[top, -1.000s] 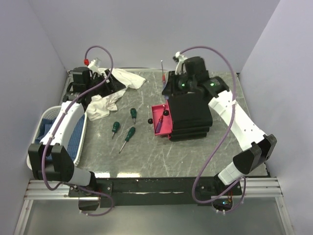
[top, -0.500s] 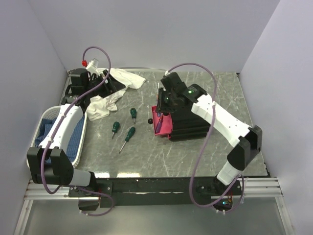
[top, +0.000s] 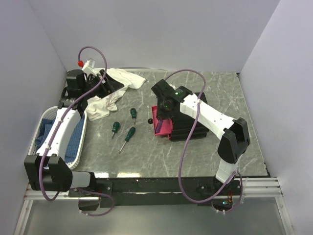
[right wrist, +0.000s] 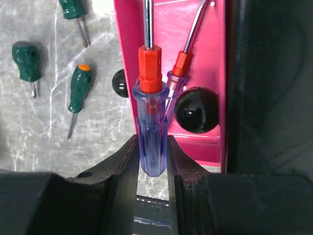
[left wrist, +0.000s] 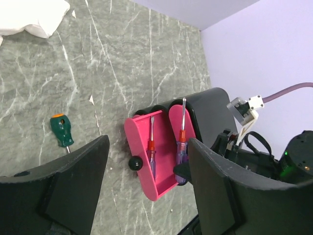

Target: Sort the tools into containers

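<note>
Left claw spread wide, right claw clamped

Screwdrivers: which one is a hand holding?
The red-and-blue one in the right hand; its twin lies in the pink drawer, three green ones on the table.

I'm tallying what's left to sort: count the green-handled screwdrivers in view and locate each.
3, all on the table left of the pink drawer: the far screwdriver, the left screwdriver, the near screwdriver. More could be hidden under the white cloth.
</note>
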